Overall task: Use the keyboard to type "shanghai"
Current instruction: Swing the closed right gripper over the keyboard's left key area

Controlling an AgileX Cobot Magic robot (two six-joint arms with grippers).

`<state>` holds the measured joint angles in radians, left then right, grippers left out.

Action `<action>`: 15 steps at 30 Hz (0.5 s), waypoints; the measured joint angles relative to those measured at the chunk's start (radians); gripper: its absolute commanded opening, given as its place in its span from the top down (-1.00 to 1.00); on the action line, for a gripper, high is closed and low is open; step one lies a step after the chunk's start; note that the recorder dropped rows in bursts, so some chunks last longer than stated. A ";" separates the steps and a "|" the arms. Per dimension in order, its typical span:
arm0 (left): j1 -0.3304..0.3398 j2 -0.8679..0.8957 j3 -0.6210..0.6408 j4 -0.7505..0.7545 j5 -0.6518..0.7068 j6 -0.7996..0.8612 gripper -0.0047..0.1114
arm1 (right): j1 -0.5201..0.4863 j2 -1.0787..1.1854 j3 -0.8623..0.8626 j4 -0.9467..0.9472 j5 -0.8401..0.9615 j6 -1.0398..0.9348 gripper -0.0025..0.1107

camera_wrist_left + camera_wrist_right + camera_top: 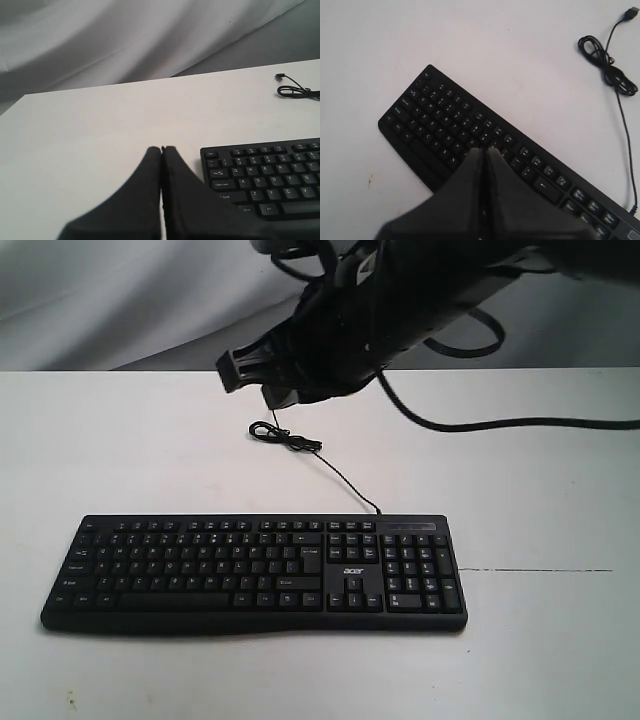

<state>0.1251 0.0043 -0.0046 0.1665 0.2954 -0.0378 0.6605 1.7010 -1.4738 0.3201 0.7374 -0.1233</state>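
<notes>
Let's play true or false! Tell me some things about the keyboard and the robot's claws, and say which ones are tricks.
1. The keyboard is black with white letters. True.
2. Its cable is plugged into a computer. False: the plug lies loose on the table.
3. The right claw is wide open. False: it is shut, over the keyboard.
4. The left claw is shut. True.
5. The keyboard lies upside down. False: its keys face up.
</notes>
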 measured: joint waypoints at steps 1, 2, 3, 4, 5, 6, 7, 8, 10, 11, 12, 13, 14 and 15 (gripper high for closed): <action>0.000 0.000 0.000 0.000 0.000 0.000 0.92 | 0.006 0.013 -0.011 0.000 0.005 0.000 0.96; 0.000 0.000 0.000 0.000 0.000 0.000 0.92 | 0.011 0.027 -0.021 0.000 0.010 0.000 0.96; 0.000 0.000 0.000 0.000 0.000 0.000 0.92 | 0.014 0.040 -0.031 0.000 0.012 0.000 0.96; 0.000 0.000 0.000 0.000 0.000 0.000 0.92 | 0.020 0.053 -0.038 0.000 0.015 0.000 0.96; 0.000 0.000 0.000 0.000 0.000 0.000 0.92 | 0.023 0.066 -0.050 0.000 0.025 0.000 0.96; 0.000 0.000 0.000 0.000 0.000 0.000 0.92 | 0.025 0.079 -0.063 0.000 0.036 0.000 0.96; 0.000 0.000 0.000 0.000 0.000 0.000 0.92 | 0.029 0.090 -0.075 0.000 0.045 -0.003 0.96; 0.000 0.000 0.000 0.000 0.000 0.000 0.92 | 0.032 0.108 -0.093 0.000 0.062 -0.004 0.96; 0.000 0.000 0.000 0.000 0.000 0.000 0.92 | 0.037 0.136 -0.121 0.000 0.086 -0.004 0.96; 0.000 0.000 0.000 0.000 0.000 0.000 0.92 | 0.038 0.149 -0.137 0.000 0.098 -0.004 0.96; 0.000 0.000 0.000 0.000 0.000 0.000 0.92 | 0.044 0.164 -0.152 0.000 0.106 -0.004 0.96; 0.000 0.000 0.000 0.000 0.000 0.000 0.92 | 0.046 0.179 -0.163 0.000 0.110 -0.004 0.96; 0.000 0.000 0.000 0.000 0.000 0.000 0.92 | 0.047 0.193 -0.177 0.000 0.114 -0.004 0.96; 0.000 0.000 0.000 0.000 0.000 0.000 0.92 | 0.047 0.206 -0.191 0.000 0.119 -0.004 0.96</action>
<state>0.1251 0.0043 -0.0046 0.1665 0.2954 -0.0378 0.7072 1.9067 -1.6649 0.3201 0.8567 -0.1273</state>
